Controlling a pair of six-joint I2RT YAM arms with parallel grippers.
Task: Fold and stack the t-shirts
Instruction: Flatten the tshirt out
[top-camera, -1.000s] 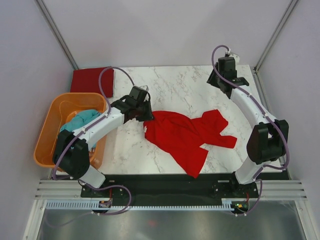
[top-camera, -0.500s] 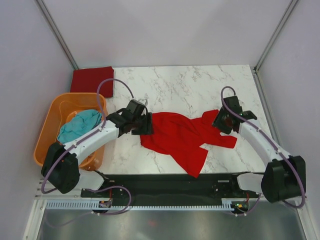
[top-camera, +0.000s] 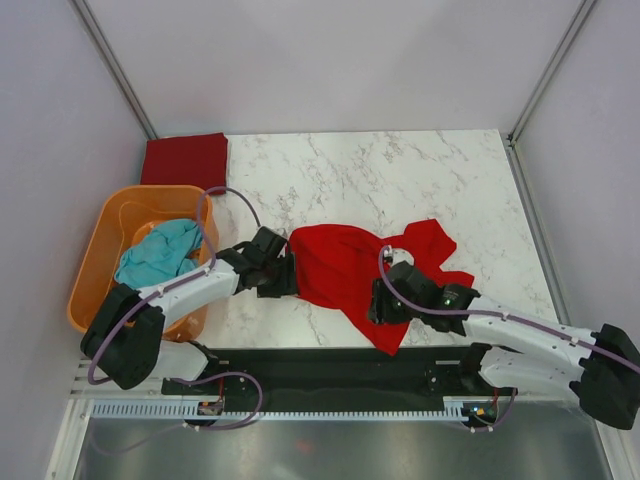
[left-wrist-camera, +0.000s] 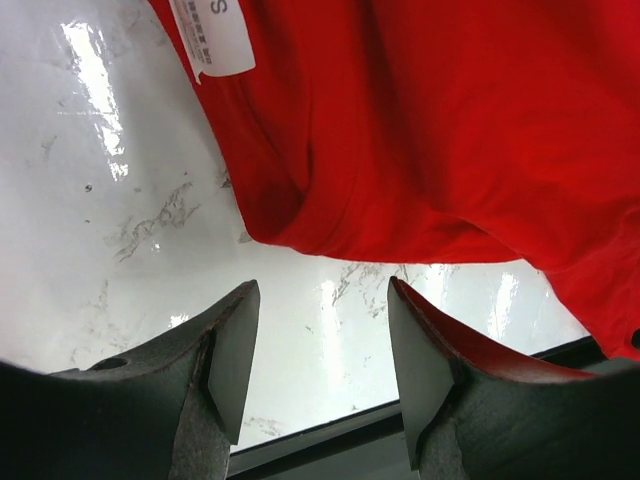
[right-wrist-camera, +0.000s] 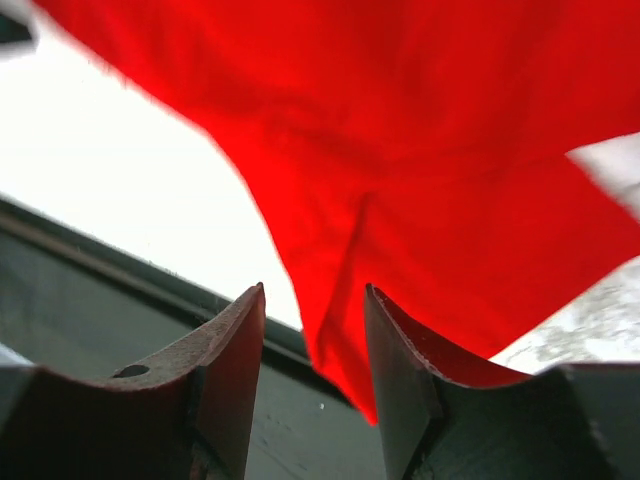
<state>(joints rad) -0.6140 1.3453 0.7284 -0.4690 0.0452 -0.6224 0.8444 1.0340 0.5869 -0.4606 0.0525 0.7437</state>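
Bright red t-shirt (top-camera: 345, 265): flattening in hand, fold not yet begun

We are finding the bright red t-shirt lying crumpled and unfolded on the worktop (top-camera: 420, 170), around the middle and toward the near edge, with one tail reaching almost to that edge. The maroon t-shirt (top-camera: 185, 160) is sitting as a flat folded square at the far left corner. The teal t-shirt (top-camera: 158, 255) is lying bunched in the orange basket (top-camera: 95, 265) off the left edge.

We are finding the left gripper (top-camera: 283, 278) hovering low at the shirt's left margin, jaws standing spread with only bare marble between them. The collar hem and white neck label (left-wrist-camera: 215, 35) are lying just beyond its tips. We are finding the right gripper (top-camera: 385, 305) reaching over the near tail of the cloth, jaws likewise apart. A point of red fabric is showing in the gap, but we are not seeing it pinched.

We are judging one shirt as done and this second one as being in the flattening stage. The next move is calling for each gripper to take a clean hold of an edge, collar side on the left and hem or sleeve on the right, then draw the cloth taut and flat before any fold. We are noting one risk: catching two layers at once.
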